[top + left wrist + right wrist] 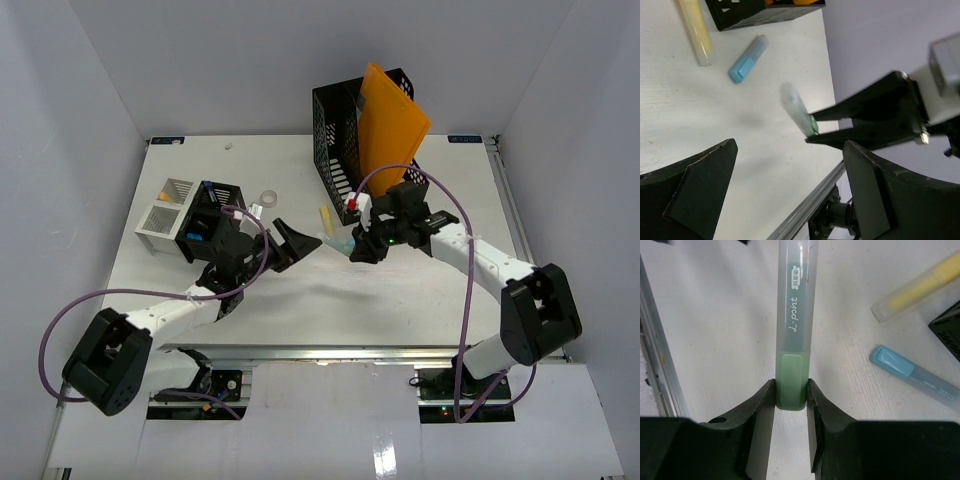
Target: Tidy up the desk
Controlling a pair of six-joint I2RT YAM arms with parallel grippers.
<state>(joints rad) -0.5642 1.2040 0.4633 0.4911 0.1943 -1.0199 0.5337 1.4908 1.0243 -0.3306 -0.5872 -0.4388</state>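
Observation:
The desk (300, 300) is a wide white tabletop with a metal rail along its near edge. My right gripper (791, 390) is shut on the green end of a translucent green highlighter (792, 330), which sticks out ahead of the fingers a little above the desk (715, 340). From the left wrist view the same highlighter (797, 112) points up and left out of the right gripper (812, 132). My left gripper (790, 145) stands open and empty just left of it. Seen from above, the left gripper (300, 240) and right gripper (352, 250) face each other mid-desk.
A blue highlighter (912, 375) and a yellow one (920, 287) lie by the black mesh file holder (345, 130), which holds an orange folder (390, 120). At the left stand a white slotted organizer (165, 215) and a black box (210, 215). A tape roll (268, 197) lies behind the left gripper.

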